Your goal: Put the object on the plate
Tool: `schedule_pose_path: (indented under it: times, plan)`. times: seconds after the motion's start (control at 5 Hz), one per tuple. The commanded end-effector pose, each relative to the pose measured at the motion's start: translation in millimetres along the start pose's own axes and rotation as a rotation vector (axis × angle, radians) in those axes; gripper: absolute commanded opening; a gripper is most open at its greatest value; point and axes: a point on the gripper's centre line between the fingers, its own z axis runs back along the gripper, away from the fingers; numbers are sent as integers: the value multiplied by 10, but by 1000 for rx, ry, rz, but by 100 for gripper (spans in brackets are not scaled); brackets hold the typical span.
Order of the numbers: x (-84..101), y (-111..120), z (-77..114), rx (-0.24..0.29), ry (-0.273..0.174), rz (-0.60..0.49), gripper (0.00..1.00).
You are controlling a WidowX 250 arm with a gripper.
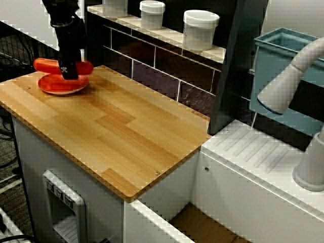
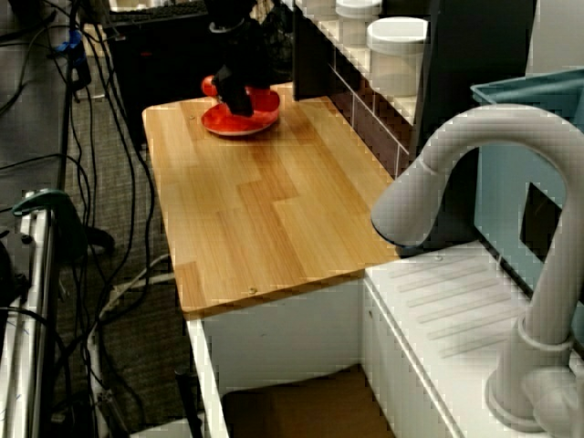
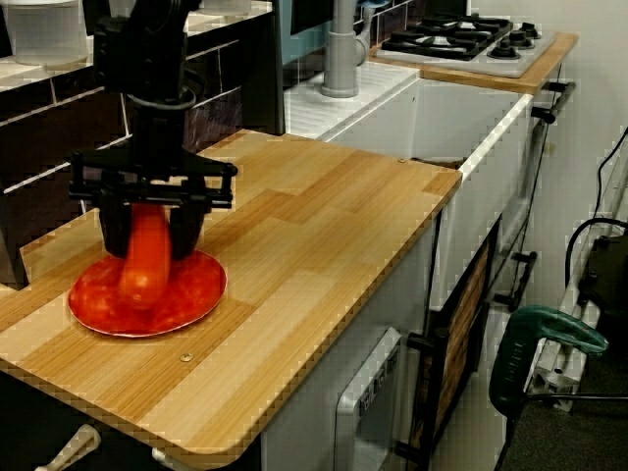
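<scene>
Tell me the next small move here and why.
Probably open the gripper and let go: the sausage sits between its fingers directly over the plate, seemingly touching or just above it, so release should leave it there.

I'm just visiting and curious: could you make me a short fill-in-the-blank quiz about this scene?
1. The gripper is closed on the red ____.
2. The sausage sits right over the red ____.
3. The plate rests on a ____ countertop.
4. The jars on the shelf are ____ in colour.

Missing words: sausage; plate; wooden; white
</scene>
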Motion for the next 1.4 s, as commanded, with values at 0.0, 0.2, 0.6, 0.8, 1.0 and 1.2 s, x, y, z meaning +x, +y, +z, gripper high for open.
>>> schedule_pose_path:
  times: [0.0,0.2,0.6,0.8,1.0,1.2]
  plan:
    - [10,39,116,24,12,-7,100]
    - [1,32,118,14,11,-6,100]
    - [-11,50,160,4,2,5,100]
    - [-11,50,160,4,2,5,100]
    - [-11,50,160,4,2,5,100]
    - [-11,50,160,4,2,5,100]
